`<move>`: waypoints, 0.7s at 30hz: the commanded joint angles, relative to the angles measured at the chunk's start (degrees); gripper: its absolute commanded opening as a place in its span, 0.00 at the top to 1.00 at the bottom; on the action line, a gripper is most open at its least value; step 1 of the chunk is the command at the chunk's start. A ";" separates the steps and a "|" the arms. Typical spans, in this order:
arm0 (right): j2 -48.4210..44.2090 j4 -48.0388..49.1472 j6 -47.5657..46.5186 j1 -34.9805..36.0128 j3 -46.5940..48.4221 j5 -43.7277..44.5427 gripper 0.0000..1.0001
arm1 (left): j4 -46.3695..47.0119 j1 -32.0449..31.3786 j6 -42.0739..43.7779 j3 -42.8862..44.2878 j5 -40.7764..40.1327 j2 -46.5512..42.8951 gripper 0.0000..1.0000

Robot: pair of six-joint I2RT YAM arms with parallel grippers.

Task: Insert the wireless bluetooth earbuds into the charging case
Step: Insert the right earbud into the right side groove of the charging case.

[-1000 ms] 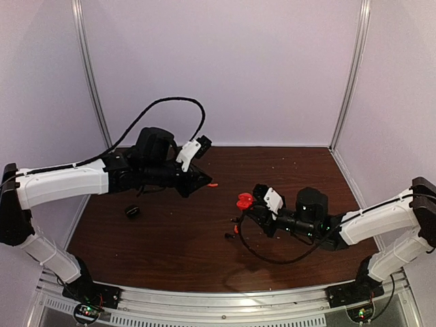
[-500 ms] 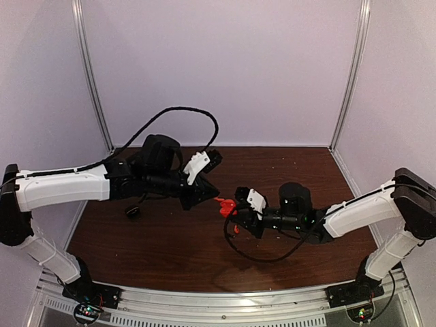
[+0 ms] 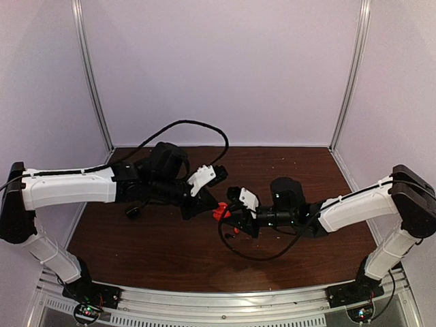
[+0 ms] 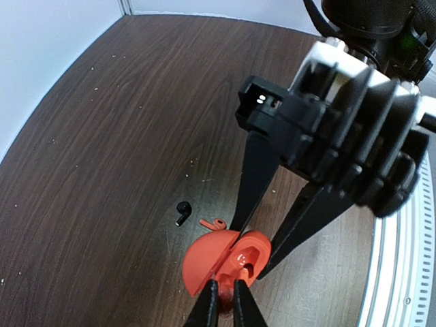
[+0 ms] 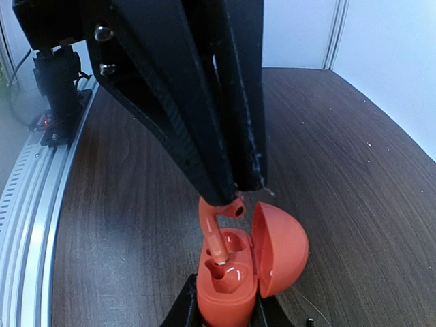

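An open red charging case point(image 5: 228, 300) is held above the table, and my right gripper point(image 5: 228, 312) is shut on its base. Its lid point(image 5: 281, 248) hangs open toward the back. My left gripper point(image 5: 235, 187) is shut on a red earbud point(image 5: 216, 231), whose stem tip points down into a socket of the case. In the top view the two grippers meet mid-table: left gripper point(image 3: 212, 204), right gripper point(image 3: 223, 213). The left wrist view shows the case point(image 4: 204, 262) under my left gripper point(image 4: 226, 286). A second red earbud point(image 4: 213, 223) and a black earbud point(image 4: 182, 210) lie on the table.
A small black rounded case point(image 3: 132, 211) lies on the brown table point(image 3: 170, 252) at the left. The right arm's black cable point(image 3: 255, 255) loops low over the table. White walls enclose the back and sides, and a metal rail point(image 3: 225, 300) runs along the near edge.
Both arms have closed in on each other: the right gripper carried the red case leftward, and the left gripper brought the red earbud right and down until it met the case.
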 commanded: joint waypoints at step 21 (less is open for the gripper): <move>0.99 -4.33 -1.32 0.00 2.44 0.82 0.94 | -2.47 -1.80 2.85 4.31 -0.16 5.22 0.90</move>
